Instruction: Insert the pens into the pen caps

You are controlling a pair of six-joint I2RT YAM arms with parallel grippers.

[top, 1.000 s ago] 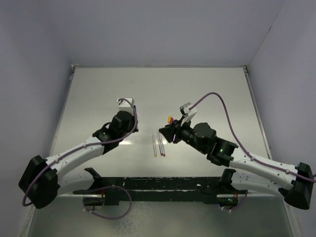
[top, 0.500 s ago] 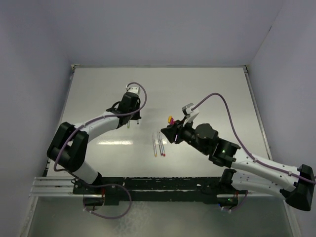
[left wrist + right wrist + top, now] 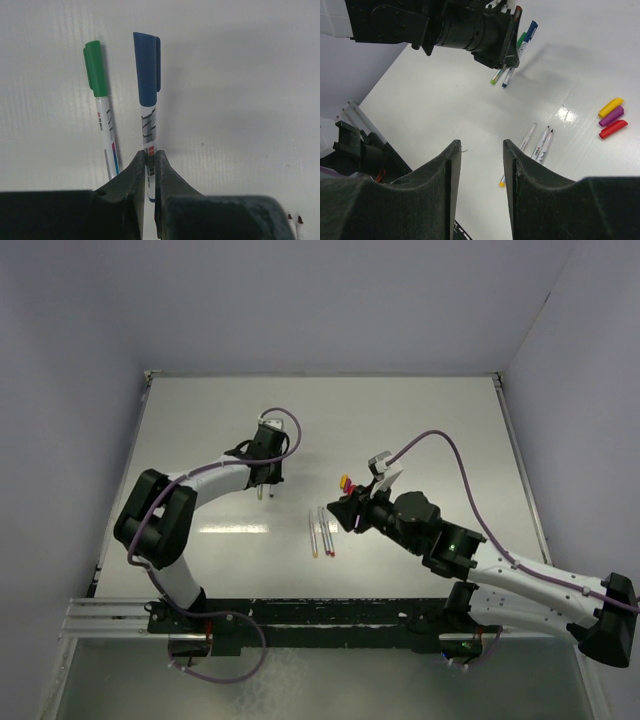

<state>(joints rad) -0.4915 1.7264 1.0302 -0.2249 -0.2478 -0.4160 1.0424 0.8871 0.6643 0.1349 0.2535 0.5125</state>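
My left gripper [image 3: 149, 156] is shut on a whitish pen with a blue cap [image 3: 146, 70] on it, low over the table. A pen with a green cap [image 3: 96, 70] lies just left of it. In the top view this gripper [image 3: 266, 480] is at the back left. My right gripper [image 3: 481, 146] is open and empty, raised above three uncapped pens [image 3: 538, 142] lying side by side, also visible in the top view [image 3: 321, 531]. Yellow [image 3: 610, 106], purple [image 3: 611, 116] and red [image 3: 612, 128] caps lie together beyond them.
The white table [image 3: 420, 430] has raised edges at the back and sides. The black rail [image 3: 300, 612] with the arm bases runs along the near edge. The right arm's purple cable [image 3: 440, 440] arcs above the table.
My left arm has lowered its gripper close to the table. The right arm has barely moved.
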